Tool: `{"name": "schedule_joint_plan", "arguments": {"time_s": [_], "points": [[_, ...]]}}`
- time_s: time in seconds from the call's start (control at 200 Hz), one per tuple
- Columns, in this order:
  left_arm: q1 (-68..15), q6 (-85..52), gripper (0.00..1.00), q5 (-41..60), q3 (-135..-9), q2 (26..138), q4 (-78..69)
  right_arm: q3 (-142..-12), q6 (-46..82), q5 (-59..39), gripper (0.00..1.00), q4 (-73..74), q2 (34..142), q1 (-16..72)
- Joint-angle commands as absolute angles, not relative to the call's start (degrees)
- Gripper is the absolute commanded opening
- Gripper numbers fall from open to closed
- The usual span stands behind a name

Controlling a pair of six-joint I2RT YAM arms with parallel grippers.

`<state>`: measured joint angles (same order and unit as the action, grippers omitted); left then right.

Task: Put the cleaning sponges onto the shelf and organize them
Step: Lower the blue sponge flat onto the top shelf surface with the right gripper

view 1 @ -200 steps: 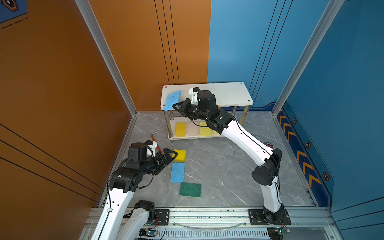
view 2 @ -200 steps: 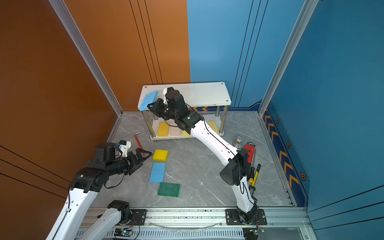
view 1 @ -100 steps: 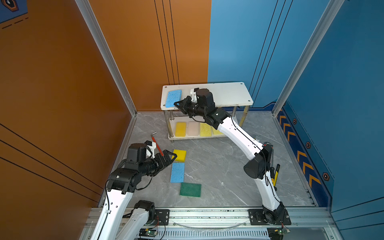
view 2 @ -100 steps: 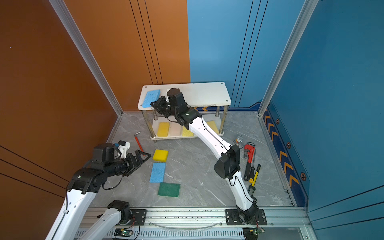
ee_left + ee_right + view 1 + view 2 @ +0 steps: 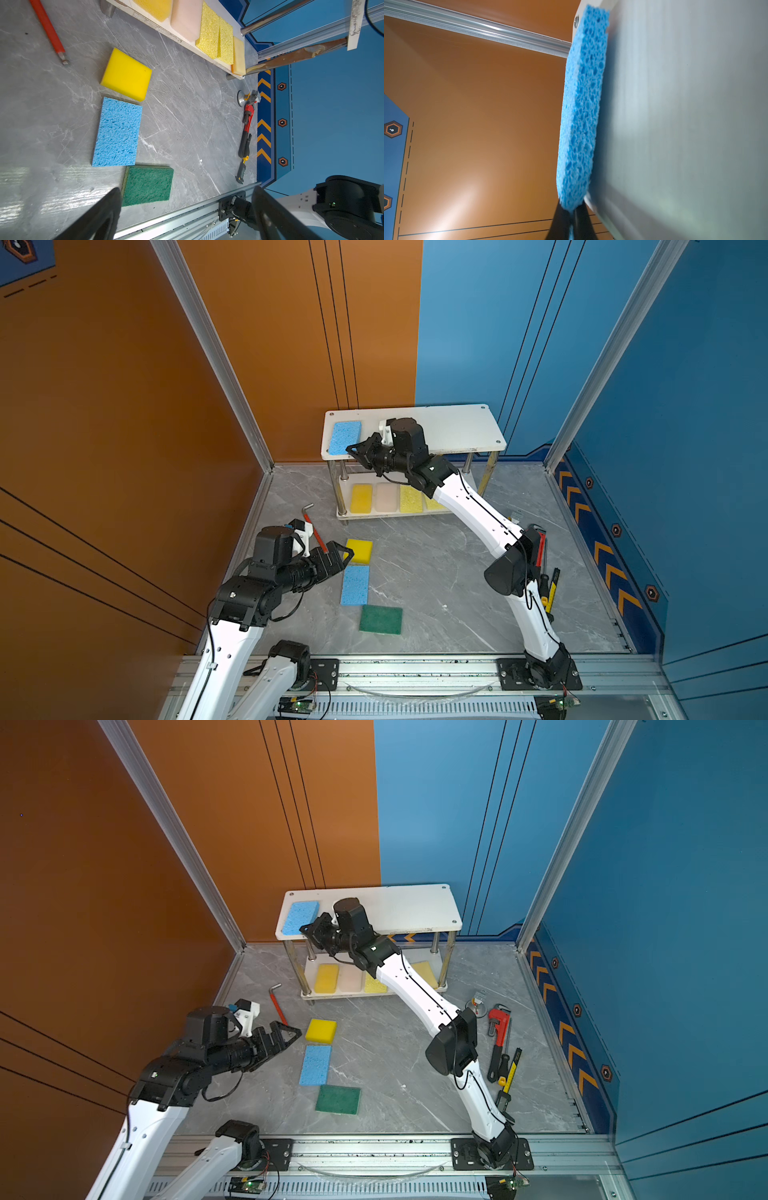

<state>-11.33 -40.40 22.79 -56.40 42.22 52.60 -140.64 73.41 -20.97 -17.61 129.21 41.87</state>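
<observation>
We open on the small two-tier shelf with white boards and chrome posts (image 5: pixel 449 431), standing at the far side of the grey marbled floor (image 5: pixel 436 572). The right gripper (image 5: pixel 353 446) reaches across to the top board's near left corner. Its jaws are clenched on the near end of a blue porous rectangular sponge (image 5: pixel 345 436), which lies on that board at its left end.

At near left the left gripper (image 5: pixel 347 558) hovers over the floor, jaws released and wide with nothing between them. Its tips are well clear of a bright yellow foam sponge (image 5: pixel 360 550). Nearer us we see a second blue porous sponge (image 5: pixel 355 585), then a dark green scouring sponge (image 5: pixel 380 619), all three on the floor.

On the lower board, left to right, we have a bright yellow sponge (image 5: pixel 361 498), a cream-pink sponge (image 5: pixel 386 497), two pale yellow porous sponges (image 5: pixel 216 35) and a tan sponge (image 5: pixel 238 54). A thin red-handled metal hex key (image 5: pixel 277 1002) lies on the floor, left of the shelf.
</observation>
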Motion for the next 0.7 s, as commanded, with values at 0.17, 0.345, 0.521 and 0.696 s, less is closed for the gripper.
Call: {"name": "schedule_joint_plan", "arguments": {"time_s": [0.17,0.345,0.521,0.696], "points": [[-12.04,-38.59,0.98,21.14,-57.93,42.58,54.56,-143.69,74.11,-22.24,0.38,-17.93,130.97,41.22],[-11.95,-38.5,0.98,20.97,-58.08,42.71,54.56,-143.5,73.57,-22.06,0.52,-19.87,129.93,40.96],[-12.08,-38.41,0.98,20.77,-58.44,42.82,54.64,-143.55,73.82,-20.78,0.52,-25.62,128.12,40.87],[-12.29,-38.46,0.98,20.51,-58.66,42.9,54.84,-143.55,74.09,-17.55,0.54,-32.84,125.65,40.64]]}}
